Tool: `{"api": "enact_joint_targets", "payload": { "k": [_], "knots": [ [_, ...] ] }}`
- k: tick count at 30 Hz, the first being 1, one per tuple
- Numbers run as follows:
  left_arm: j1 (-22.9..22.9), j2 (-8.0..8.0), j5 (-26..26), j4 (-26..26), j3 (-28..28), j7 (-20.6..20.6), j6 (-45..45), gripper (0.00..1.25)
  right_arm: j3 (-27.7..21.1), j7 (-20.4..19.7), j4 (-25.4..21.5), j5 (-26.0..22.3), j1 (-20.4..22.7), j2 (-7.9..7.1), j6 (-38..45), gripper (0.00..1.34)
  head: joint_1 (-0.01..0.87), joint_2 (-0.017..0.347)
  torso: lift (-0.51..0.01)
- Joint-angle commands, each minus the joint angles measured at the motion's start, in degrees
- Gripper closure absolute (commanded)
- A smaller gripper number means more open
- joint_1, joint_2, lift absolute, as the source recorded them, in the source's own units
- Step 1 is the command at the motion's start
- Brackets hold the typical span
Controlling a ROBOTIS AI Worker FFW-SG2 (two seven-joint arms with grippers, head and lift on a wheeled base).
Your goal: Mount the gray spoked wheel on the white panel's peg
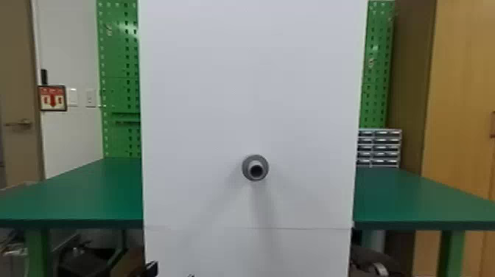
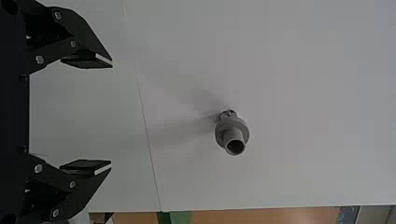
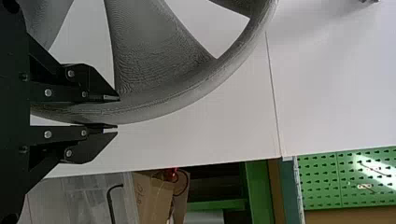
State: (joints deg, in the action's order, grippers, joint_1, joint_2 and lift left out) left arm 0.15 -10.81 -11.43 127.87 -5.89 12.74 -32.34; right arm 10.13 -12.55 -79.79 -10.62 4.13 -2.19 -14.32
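The peg (image 1: 255,168) juts from the white panel (image 1: 250,92), bare, with a wider grey collar behind its hollow tip. At the head view's bottom edge, the tips of my left gripper (image 1: 171,272) just show, below and left of the peg. In the left wrist view my left gripper (image 2: 112,115) is open with nothing between its fingers. My right gripper (image 3: 117,113) pinches the rim of the gray spoked wheel (image 3: 149,56) in the right wrist view. The wheel's hub is out of sight; its rim and broad spokes stand before the panel.
Green tables (image 1: 88,195) flank the panel, with green pegboards (image 1: 119,73) behind and a small drawer cabinet (image 1: 379,147) on the right table. In the right wrist view, a cardboard box (image 3: 152,196) and a clear bin (image 3: 88,198) lie beyond the panel's edge.
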Motion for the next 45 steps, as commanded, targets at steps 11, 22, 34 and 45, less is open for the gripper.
{"api": "enact_joint_targets", "payload": {
  "k": [11,22,34,45],
  "knots": [
    [0.1,0.0,0.0,-0.1,0.0,0.1,0.0,0.48,-0.5,0.5,0.1,0.3,0.1,0.52,0.6,1.07,0.123,-0.008,-0.405],
    [0.1,0.0,-0.1,-0.1,0.1,0.1,0.0,0.48,-0.7,0.6,0.1,1.0,0.1,0.79,0.7,1.07,0.123,-0.008,-0.405],
    [0.0,0.0,0.1,-0.1,-0.1,0.0,0.0,0.48,-0.5,0.8,0.1,0.4,0.1,0.61,1.0,1.07,0.123,-0.008,-0.405],
    [0.0,0.0,0.4,-0.1,-0.2,0.1,0.0,0.47,0.0,0.9,0.5,-0.3,-0.2,0.08,1.2,1.07,0.123,-0.008,-0.405]
  ]
}}
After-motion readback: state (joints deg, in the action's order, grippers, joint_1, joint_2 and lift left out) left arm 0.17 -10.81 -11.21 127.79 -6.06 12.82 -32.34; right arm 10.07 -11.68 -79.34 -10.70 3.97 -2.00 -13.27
